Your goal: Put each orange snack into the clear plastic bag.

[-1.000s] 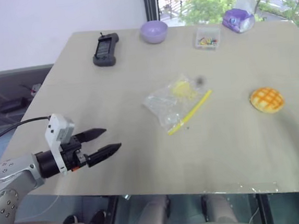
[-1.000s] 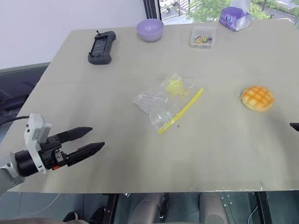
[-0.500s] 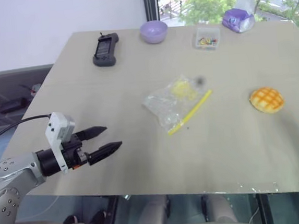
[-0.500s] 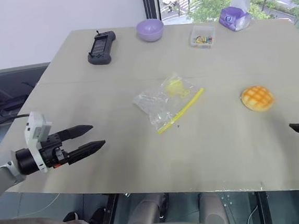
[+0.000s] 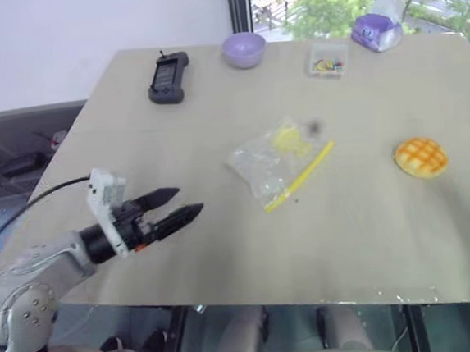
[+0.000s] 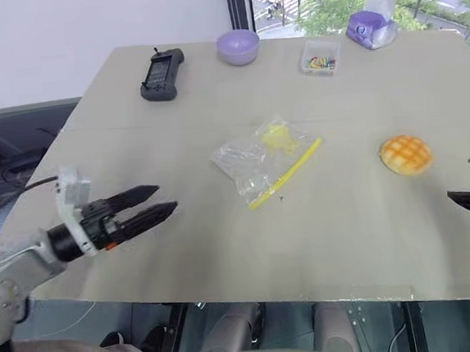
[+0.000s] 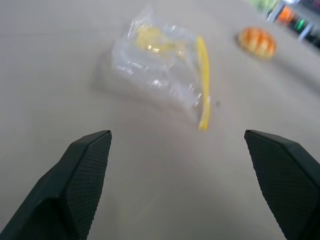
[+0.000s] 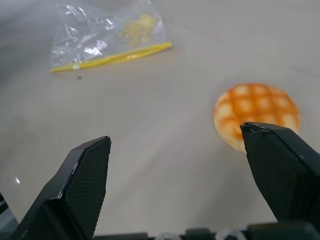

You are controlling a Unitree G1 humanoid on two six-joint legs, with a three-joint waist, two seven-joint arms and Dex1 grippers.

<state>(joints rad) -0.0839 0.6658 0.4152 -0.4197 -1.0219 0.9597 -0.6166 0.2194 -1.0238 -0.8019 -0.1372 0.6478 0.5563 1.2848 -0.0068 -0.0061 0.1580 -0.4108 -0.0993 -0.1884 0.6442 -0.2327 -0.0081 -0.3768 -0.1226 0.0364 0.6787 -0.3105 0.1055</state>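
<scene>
An orange snack (image 5: 420,158), round with a darker grid on top, lies on the table's right side. The clear plastic bag (image 5: 279,162), with a yellow zip strip and something yellow inside, lies flat at the table's middle. My left gripper (image 5: 186,203) hovers open over the near left part of the table, pointing toward the bag, well short of it. My right gripper (image 6: 462,178) is open at the right edge, near the snack but apart from it. The right wrist view has the snack (image 8: 256,114) just inside one finger (image 8: 285,170), and the bag (image 8: 107,35) farther off.
Along the far edge stand a black handheld controller (image 5: 166,76), a purple bowl (image 5: 244,49), a small clear box of coloured bits (image 5: 327,59) and a purple tissue pack (image 5: 377,28). The table's near edge (image 5: 254,302) runs nearer to me than my grippers.
My left gripper has moved forward and to the right, toward the bag, and rolled a little. The right gripper has moved slightly left; the bag and the snack have stayed put.
</scene>
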